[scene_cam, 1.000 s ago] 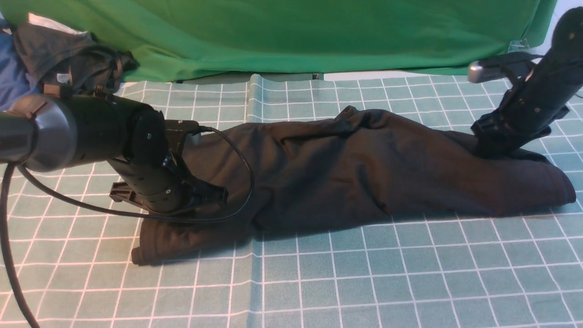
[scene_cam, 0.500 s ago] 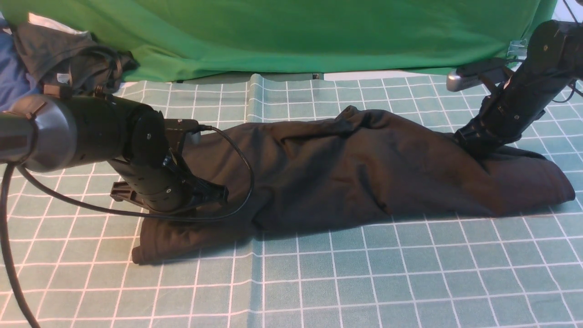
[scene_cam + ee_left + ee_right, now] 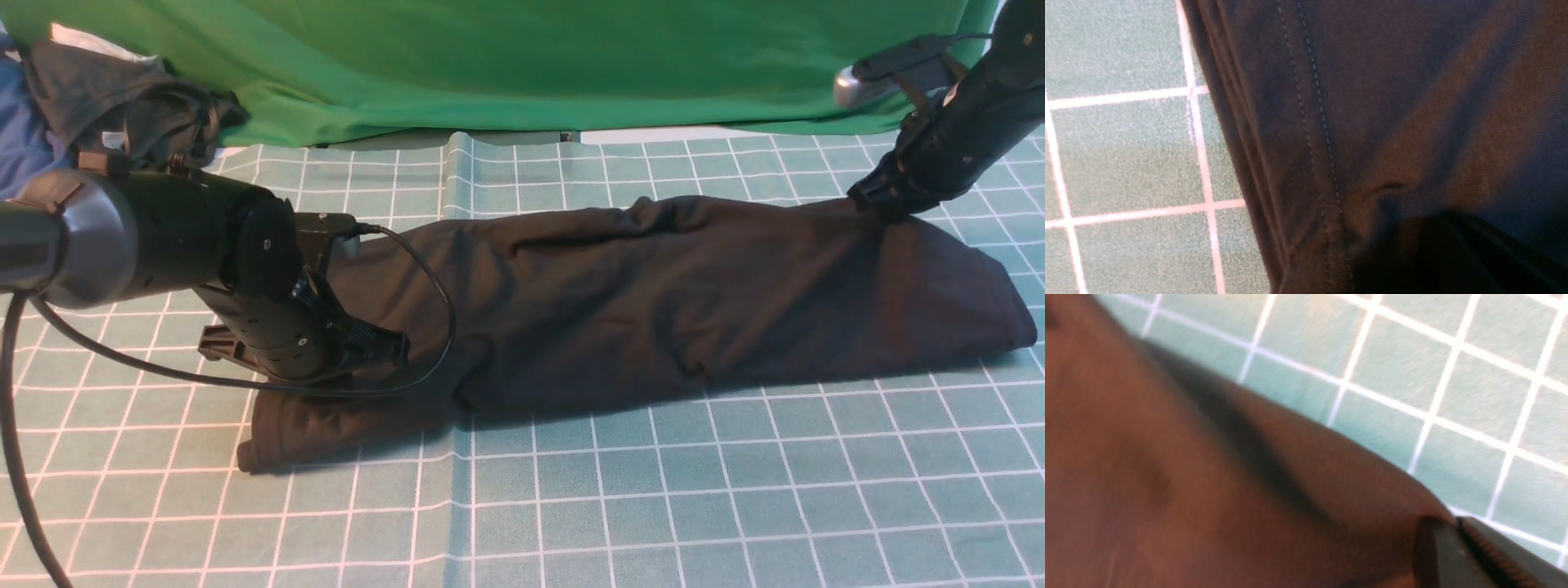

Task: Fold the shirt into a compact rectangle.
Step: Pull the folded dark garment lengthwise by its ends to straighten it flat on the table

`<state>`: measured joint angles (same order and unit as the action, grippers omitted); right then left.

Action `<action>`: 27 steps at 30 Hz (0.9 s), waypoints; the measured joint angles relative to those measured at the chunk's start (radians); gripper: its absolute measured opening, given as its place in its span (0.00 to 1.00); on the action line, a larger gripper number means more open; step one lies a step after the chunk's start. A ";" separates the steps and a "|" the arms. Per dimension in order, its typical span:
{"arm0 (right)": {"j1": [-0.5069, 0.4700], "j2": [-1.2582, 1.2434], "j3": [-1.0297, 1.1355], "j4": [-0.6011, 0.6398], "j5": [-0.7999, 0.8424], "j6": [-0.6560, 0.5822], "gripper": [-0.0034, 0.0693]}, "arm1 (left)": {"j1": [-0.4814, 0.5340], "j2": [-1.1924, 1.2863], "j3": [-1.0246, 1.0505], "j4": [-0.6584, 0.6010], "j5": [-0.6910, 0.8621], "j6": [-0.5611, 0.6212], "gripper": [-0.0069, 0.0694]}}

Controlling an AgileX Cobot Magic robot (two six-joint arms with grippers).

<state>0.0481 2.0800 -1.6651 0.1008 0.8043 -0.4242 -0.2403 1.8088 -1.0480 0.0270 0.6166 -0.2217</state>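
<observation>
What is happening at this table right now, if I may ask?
A two-armed robot is folding a black fabric shirt, which lies as a long, rumpled band across the green checked tablecloth. The left end effector is shut on the shirt's left end, low on the cloth. The right end effector is shut on the far right edge and holds it raised. The compact rectangle is not yet made.

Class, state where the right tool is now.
Front view, far right: the right tool grips the shirt at its far edge, near the green cloth.
</observation>
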 joint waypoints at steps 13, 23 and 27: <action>-0.009 -0.003 -0.028 -0.167 0.032 0.188 0.63 | 0.043 -0.154 -0.018 0.051 0.127 -0.008 0.10; -0.009 -0.142 -0.059 -0.133 0.190 0.293 0.49 | 0.071 -0.227 -0.018 -0.027 0.320 -0.008 0.19; -0.008 -0.146 -0.061 -0.122 0.217 0.293 0.43 | 0.071 -0.195 -0.018 -0.037 0.314 -0.008 0.41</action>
<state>0.0404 1.9335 -1.7258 -0.0215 1.0211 -0.1312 -0.1694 1.6137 -1.0658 -0.0101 0.9304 -0.2294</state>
